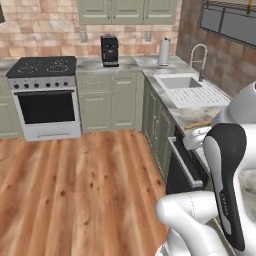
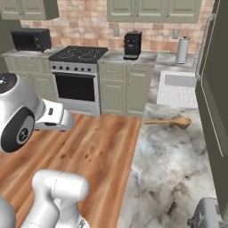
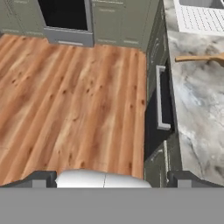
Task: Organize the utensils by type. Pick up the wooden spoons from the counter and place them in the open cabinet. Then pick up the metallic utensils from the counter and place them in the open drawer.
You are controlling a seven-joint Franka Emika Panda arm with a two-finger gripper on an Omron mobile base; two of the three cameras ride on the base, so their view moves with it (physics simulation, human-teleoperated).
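One long orange-tan wooden spoon [image 2: 171,121] lies on the marbled counter [image 2: 169,160], its round bowl toward the wall and close to the sink's draining board. The same wooden spoon [image 3: 199,58] sits at the upper right of the hand view and shows as a tan strip [image 1: 200,124] on the counter [image 1: 192,114] in the left base view. My gripper [image 3: 113,178] is open and empty, hanging over the wooden floor beside the counter front, well short of the spoon. A sage-green cabinet door [image 2: 216,102] hangs at the right edge. The metallic utensils and the drawer are out of view.
A dark dishwasher front with a bar handle [image 3: 161,98] stands under the counter edge. Farther along are the sink [image 1: 177,82], a paper towel roll [image 1: 164,52], a coffee machine [image 1: 109,50] and the stove [image 1: 44,95]. A microwave [image 2: 30,40] sits at far left.
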